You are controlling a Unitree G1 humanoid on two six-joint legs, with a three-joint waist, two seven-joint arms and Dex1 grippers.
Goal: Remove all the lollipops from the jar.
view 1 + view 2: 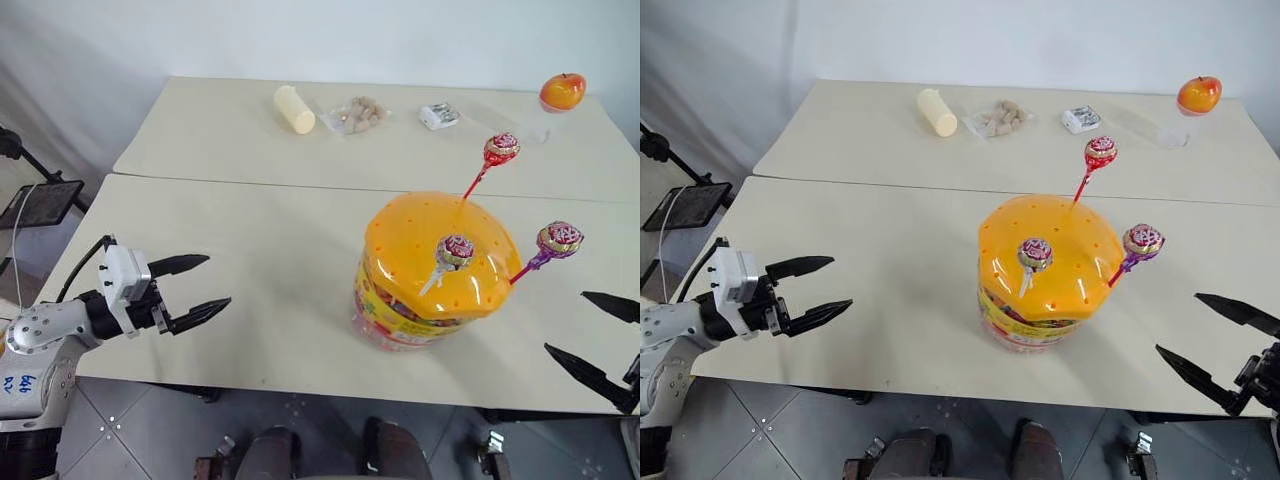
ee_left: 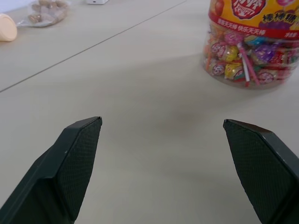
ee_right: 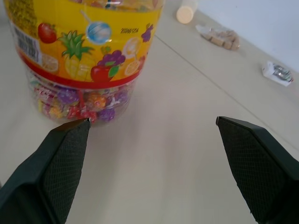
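Jar (image 1: 425, 290) sits centre-right of the frame on the near desk (image 1: 250, 270), orange domed lid (image 1: 430, 250) on, holes across the top. 3 lollipops stand in those holes, sticks pushed through so the heads stay clear for a side grab: red-stick one (image 1: 500, 149) leaning toward the upper right, purple-stick one (image 1: 559, 240) off the lid's right edge, white-stick one (image 1: 455, 250) on the front face. None is out yet.

Left pincer (image 1: 193, 288) at lower left, jaws spread wide, empty, well apart from the jar. Right pincer (image 1: 600, 338) at the lower right edge, also fully spread, empty, near the jar, touching nothing. My read: both are staged to flank it. Wrapped snacks and an orange-red fruit lie on the far desk.
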